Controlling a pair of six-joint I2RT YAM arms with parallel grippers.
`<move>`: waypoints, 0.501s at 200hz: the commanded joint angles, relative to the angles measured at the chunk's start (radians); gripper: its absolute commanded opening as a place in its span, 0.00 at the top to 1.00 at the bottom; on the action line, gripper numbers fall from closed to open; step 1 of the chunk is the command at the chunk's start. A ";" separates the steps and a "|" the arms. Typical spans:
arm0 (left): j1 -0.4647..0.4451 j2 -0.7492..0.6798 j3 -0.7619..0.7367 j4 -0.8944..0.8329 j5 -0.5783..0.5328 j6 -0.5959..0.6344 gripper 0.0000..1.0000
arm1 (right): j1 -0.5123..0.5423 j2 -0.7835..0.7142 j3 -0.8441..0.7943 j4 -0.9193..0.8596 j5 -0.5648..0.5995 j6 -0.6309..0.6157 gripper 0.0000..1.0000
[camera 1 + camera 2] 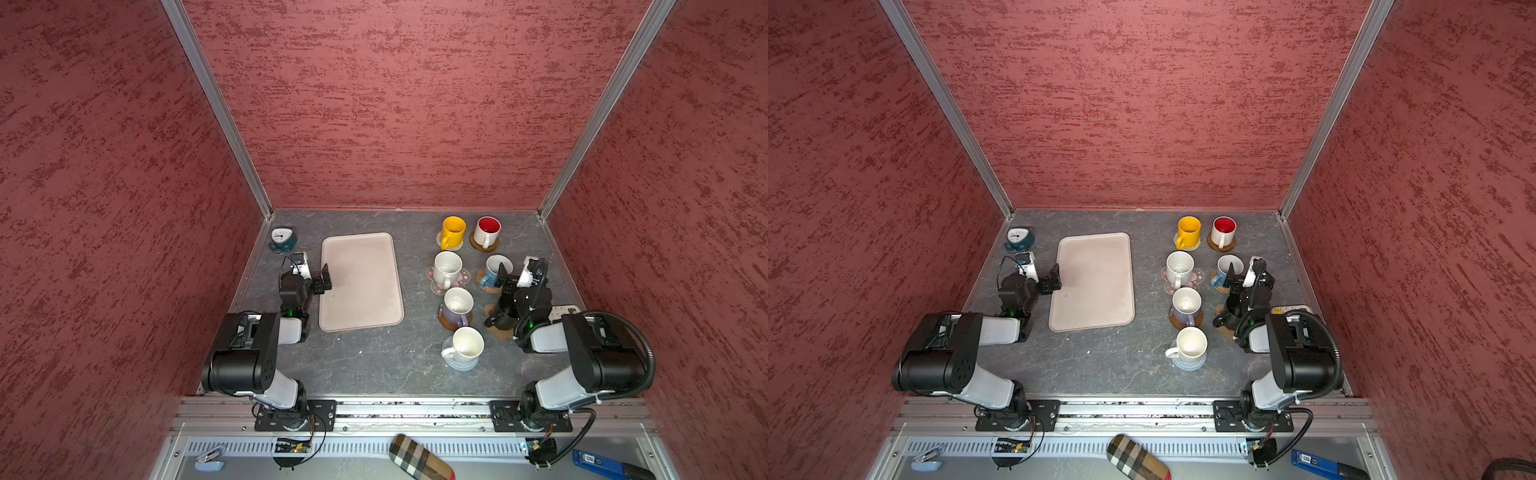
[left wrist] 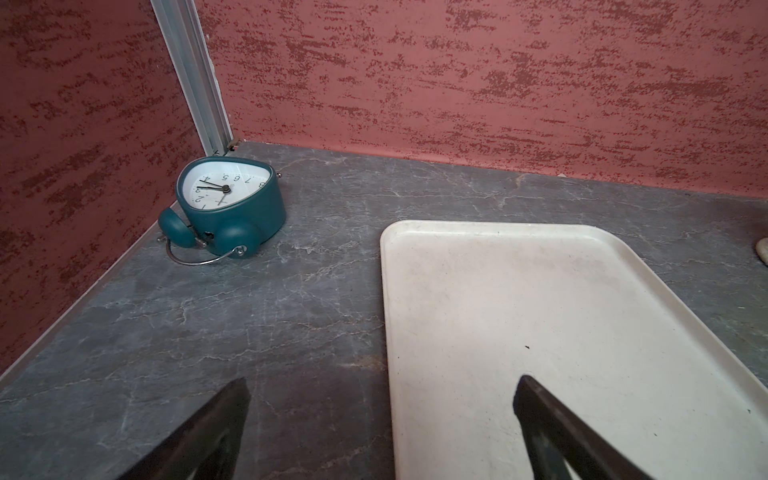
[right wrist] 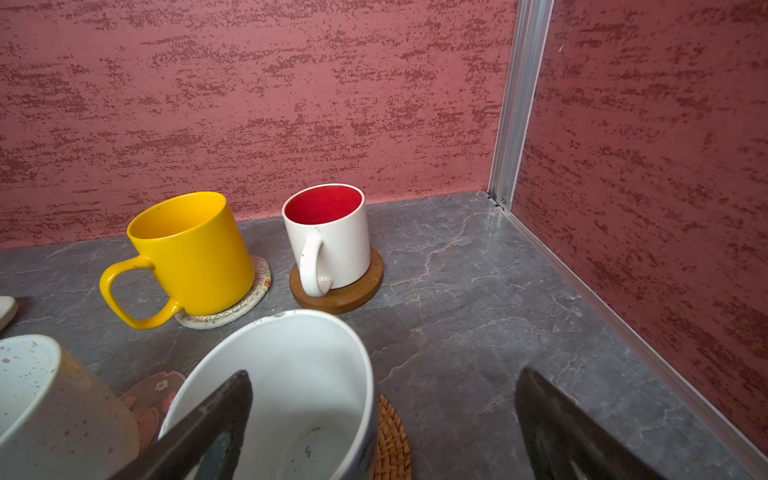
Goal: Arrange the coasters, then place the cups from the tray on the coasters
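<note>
1. In both top views, a grey marbled surface (image 1: 374,365) carries a beige tray (image 1: 361,291), bare, left of centre. At the right of the frame, mugs stand in two columns on coasters: yellow mug (image 1: 453,230), red-lined white mug (image 1: 487,232), speckled white mug (image 1: 446,268), blue mug (image 1: 492,266), lavender mug (image 1: 456,306), plain white mug (image 1: 466,345). A black mug (image 1: 500,316) is half hidden under the right arm, apparently on a brown paw-print coaster (image 1: 498,334). The left claw (image 1: 326,278) hangs over the tray's left edge; the right claw (image 1: 508,276) is at the blue mug.
2. Left wrist view: the left claw is spread wide and holds nothing, one finger above the tray, one above bare surface. A teal alarm clock (image 2: 228,203) lies tipped over in the corner.
3. Right wrist view: the right claw is spread wide, gripping nothing. One finger (image 3: 216,415) is at the blue mug's mouth, the other outside its wall. That mug stands on a rattan coaster (image 3: 390,436). Beyond it, the yellow mug rests on a cream woven coaster (image 3: 249,299) and the red-lined white mug on a brown disc coaster (image 3: 357,291). A pink flower coaster (image 3: 153,395) shows beside the speckled white mug.
4. Judged step: every cup seems placed, so the task looks finished. The next move calls for lifting the right claw straight up, clear of the blue mug's rim, without nudging it.
</note>
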 commanded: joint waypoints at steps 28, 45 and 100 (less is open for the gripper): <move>-0.004 0.010 0.014 0.005 -0.006 -0.003 0.00 | -0.004 0.010 0.015 -0.020 0.006 -0.007 0.01; -0.004 0.009 0.013 0.005 -0.006 -0.003 0.00 | -0.004 0.009 0.016 -0.020 0.006 -0.008 0.01; -0.004 0.009 0.013 0.005 -0.006 -0.002 0.00 | -0.003 0.010 0.013 -0.015 0.008 -0.008 0.01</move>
